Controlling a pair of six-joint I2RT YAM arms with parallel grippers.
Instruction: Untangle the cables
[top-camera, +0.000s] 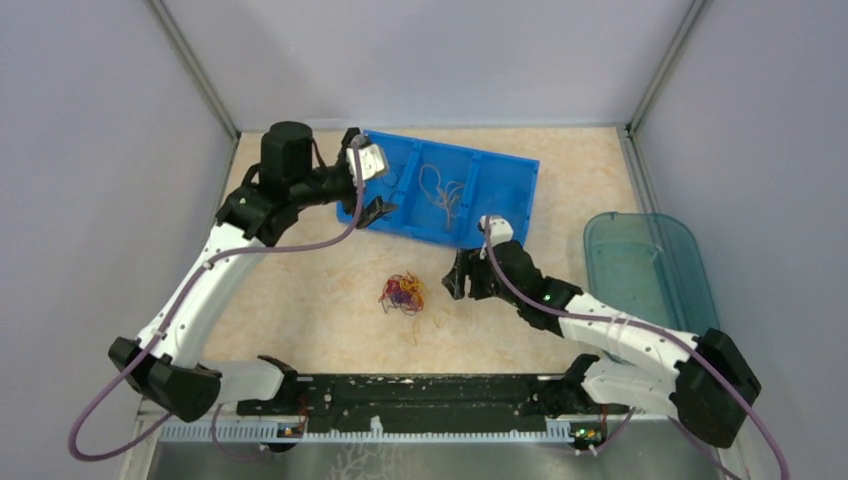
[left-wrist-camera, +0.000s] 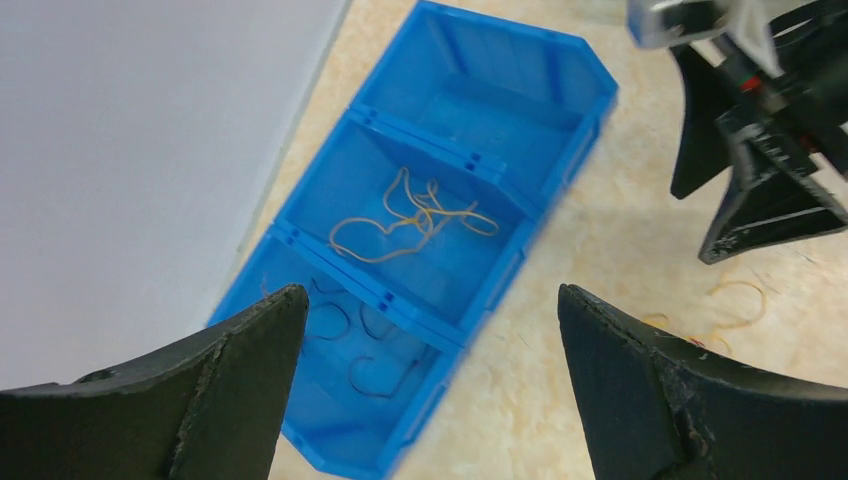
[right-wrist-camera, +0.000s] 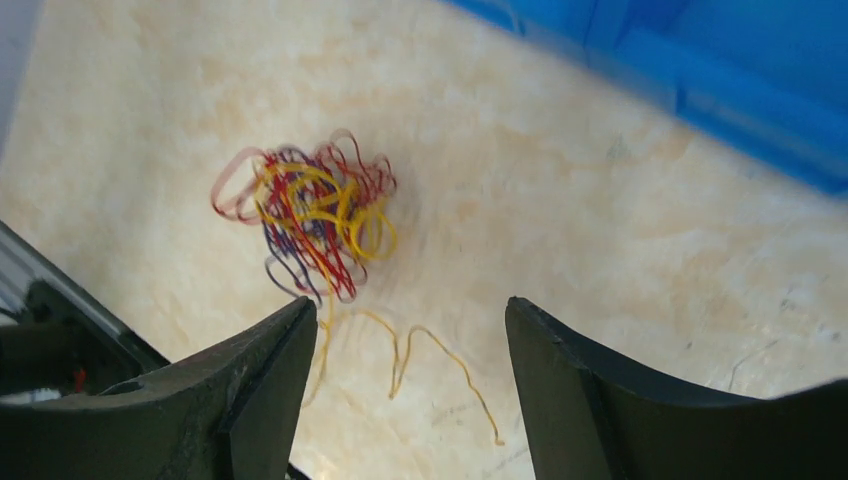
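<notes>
**Cables knotted on the table, some strands sorted into the bin**

The knot of cables lies on the table, just below the middle of the overhead view. In the right wrist view it is a loose ball of very thin looped strands: red ones on the outside, orange-yellow ones bunched through the centre, dark purple-blue ones hanging at its lower edge. One yellow strand trails out of it in a wavy line toward the bottom of that frame, lying flat on the table.

More strands sit in the blue bin, which lies at a slant in the upper middle of the overhead view and has three compartments. The orange-yellow strands lie curled in the middle one. A few dark strands lie in the end compartment at the lower left of the left wrist view.

The right gripper sits just to the right of the knot, near the bin's lower edge. Its jaws stand apart with nothing between them.

The left gripper hangs over the left end of the bin. Its jaws are spread wide and hold nothing.

A clear teal tub stands at the right side of the table, well apart from the knot.
</notes>
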